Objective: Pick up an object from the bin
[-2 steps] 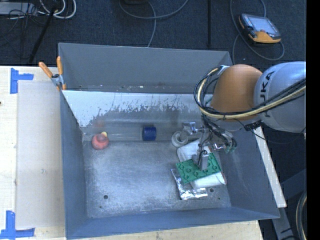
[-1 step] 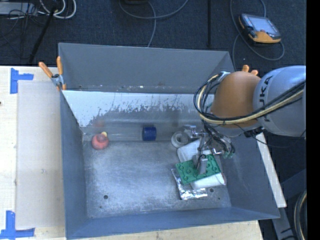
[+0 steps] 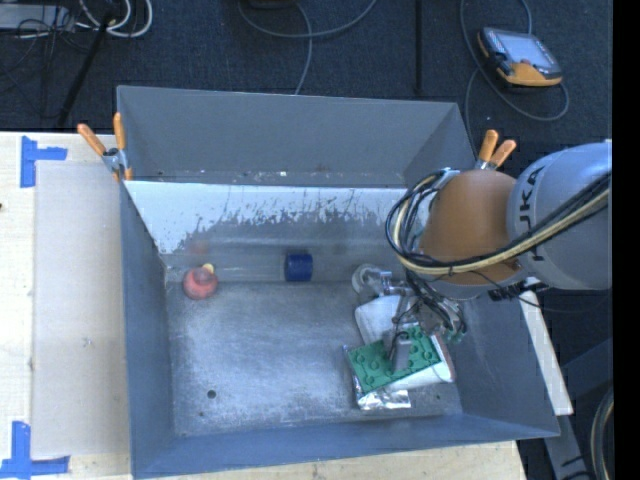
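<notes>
Jaws over green studded plate (image 3: 376, 366); blue block (image 3: 298, 266), red toy (image 3: 200, 282) well apart.

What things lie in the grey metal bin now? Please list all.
grey metal bin: one, grey, centre
small red round thing with yellow top: one, red, back left
small blue block: one, blue, back middle
green studded flat plate: one, green, front right
white soft lump: one, white, behind plate
silver foil packet: one, silver, under plate's front
gripper: one, dark, over the green plate
arm with orange cover: one, grey and orange, right
</notes>
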Action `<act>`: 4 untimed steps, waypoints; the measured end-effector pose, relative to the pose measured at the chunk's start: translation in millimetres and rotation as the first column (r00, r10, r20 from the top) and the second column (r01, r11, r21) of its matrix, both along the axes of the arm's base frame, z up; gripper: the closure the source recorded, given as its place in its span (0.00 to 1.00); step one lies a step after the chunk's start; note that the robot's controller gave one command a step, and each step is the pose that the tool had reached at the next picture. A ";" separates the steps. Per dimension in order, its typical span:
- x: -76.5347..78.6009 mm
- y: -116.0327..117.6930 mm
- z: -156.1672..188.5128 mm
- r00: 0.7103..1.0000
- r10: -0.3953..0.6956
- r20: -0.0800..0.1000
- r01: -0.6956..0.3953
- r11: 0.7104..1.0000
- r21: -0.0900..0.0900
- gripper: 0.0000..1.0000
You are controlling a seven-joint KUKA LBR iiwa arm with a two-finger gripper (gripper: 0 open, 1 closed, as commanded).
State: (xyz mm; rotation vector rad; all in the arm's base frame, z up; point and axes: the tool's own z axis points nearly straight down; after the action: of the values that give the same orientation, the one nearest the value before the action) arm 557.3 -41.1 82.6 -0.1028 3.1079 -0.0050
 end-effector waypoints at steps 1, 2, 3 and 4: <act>1.4 0.3 1.0 1.000 0.002 0.001 -0.002 1.000 0.000 1.00; -9.2 17.3 109.6 0.999 0.030 -0.023 -0.030 1.000 0.002 1.00; -10.9 17.1 105.0 0.999 0.029 -0.031 -0.029 1.000 0.002 0.00; -75.2 -0.3 43.1 0.956 0.292 -0.039 -0.292 0.956 0.005 0.00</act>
State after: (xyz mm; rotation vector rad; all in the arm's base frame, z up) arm 482.0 -41.4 125.7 -0.5672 3.0968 0.0025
